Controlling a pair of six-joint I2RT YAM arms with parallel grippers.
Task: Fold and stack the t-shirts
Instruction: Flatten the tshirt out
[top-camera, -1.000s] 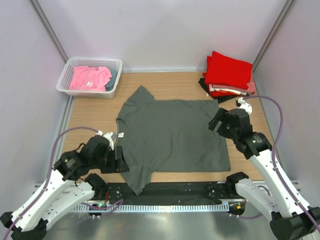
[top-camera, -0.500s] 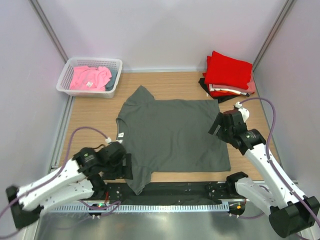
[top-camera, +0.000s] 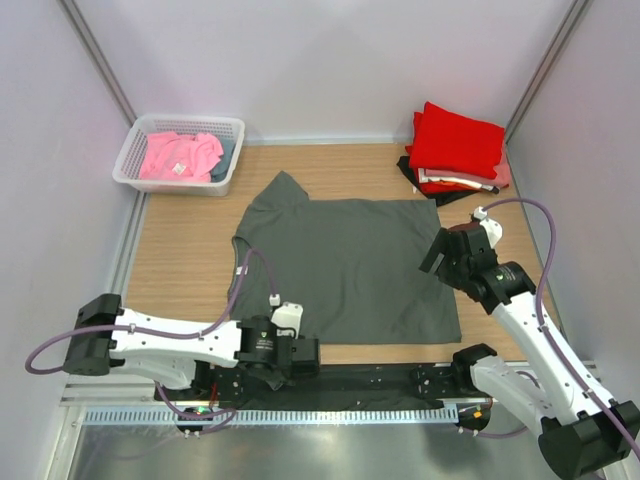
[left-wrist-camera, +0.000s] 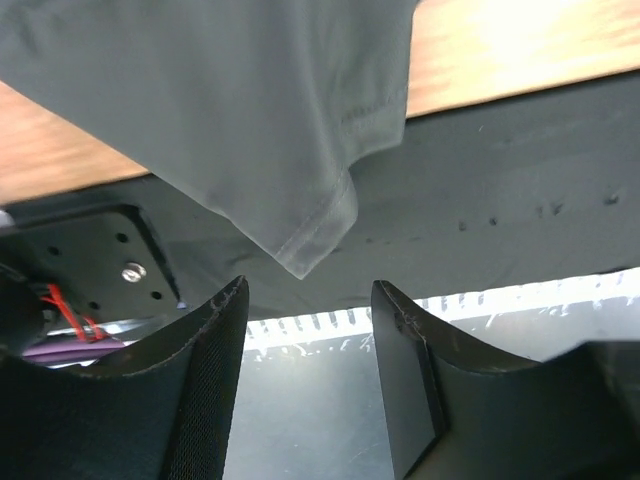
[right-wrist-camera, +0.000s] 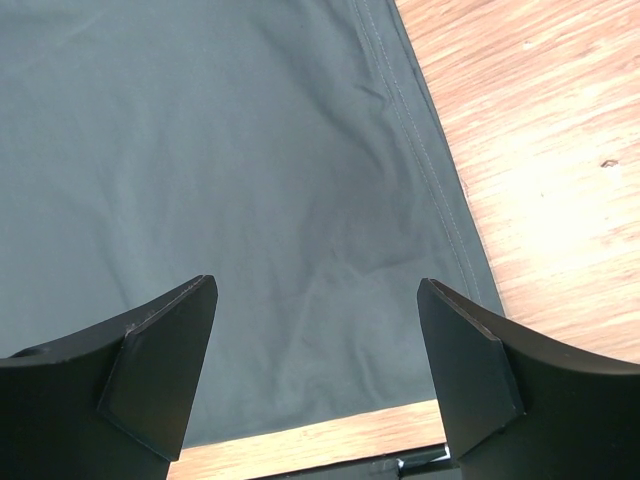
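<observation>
A dark grey t-shirt (top-camera: 345, 270) lies spread flat in the middle of the table, its neck to the left. Its near sleeve corner (left-wrist-camera: 300, 262) hangs over the black front rail. My left gripper (top-camera: 306, 357) sits low at the front edge over that sleeve; in the left wrist view the left gripper (left-wrist-camera: 310, 292) is open just short of the sleeve tip, with nothing between its fingers. My right gripper (top-camera: 438, 256) hovers open over the shirt's right hem (right-wrist-camera: 425, 160); in the right wrist view the right gripper (right-wrist-camera: 315, 290) has only flat cloth (right-wrist-camera: 230, 150) below it.
A stack of folded shirts, red (top-camera: 455, 140) on top, stands at the back right corner. A white latticed basket (top-camera: 135, 175) at the back left holds a pink shirt (top-camera: 178, 155). The black rail (top-camera: 400, 375) runs along the table's front edge.
My left arm has swung from the shirt's left side rightward along the front edge to the near sleeve, and its jaws have narrowed. The right gripper has barely shifted.
</observation>
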